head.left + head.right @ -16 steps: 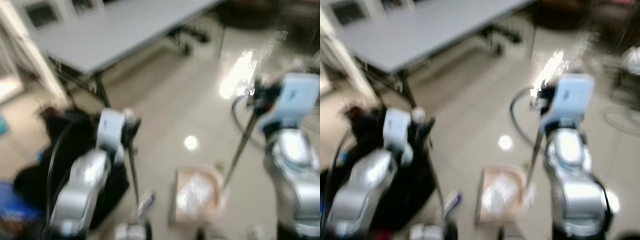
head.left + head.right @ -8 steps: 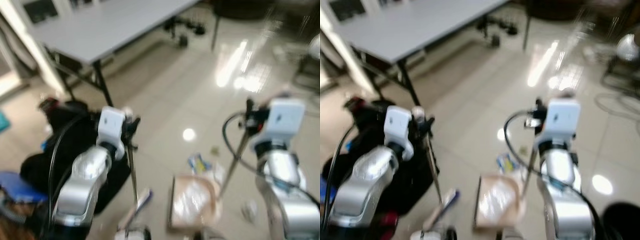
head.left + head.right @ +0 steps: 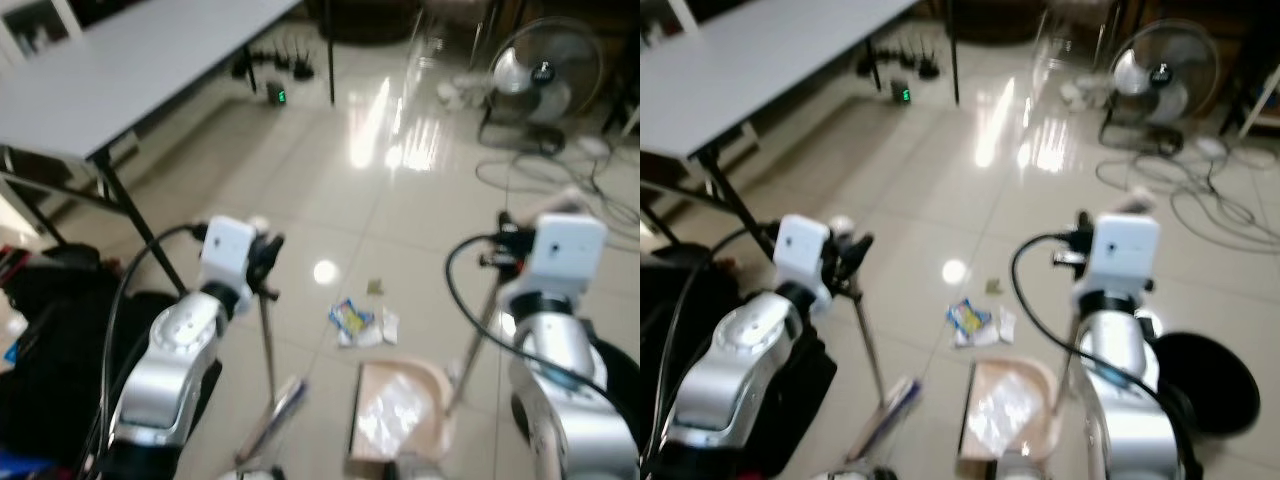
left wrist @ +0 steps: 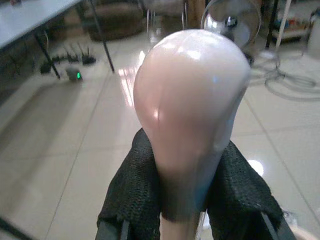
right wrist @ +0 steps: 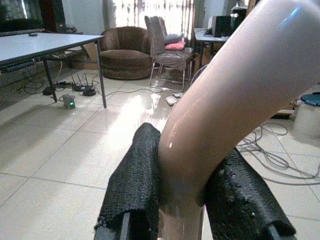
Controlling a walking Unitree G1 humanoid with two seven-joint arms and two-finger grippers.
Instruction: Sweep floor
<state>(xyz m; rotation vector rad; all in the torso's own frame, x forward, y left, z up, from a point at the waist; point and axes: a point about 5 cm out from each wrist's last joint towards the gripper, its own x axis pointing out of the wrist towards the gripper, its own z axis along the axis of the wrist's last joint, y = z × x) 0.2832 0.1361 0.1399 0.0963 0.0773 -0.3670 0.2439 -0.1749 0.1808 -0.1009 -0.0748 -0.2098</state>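
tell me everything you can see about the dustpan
The dustpan is pale pinkish-beige, looks like plastic, and is held up off the tiled floor with a crumpled clear wrapper inside. A long thin handle slopes up from its rear to the right gripper, whose black padded fingers are shut on the pale curved grip. Litter lies on the floor just beyond its far side, not touching it.

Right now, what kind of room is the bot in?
Probably a lived-in home room or home office: glossy tiled floor, a grey folding table, a brown armchair with chairs by a bright window, and a standing fan with loose cables.
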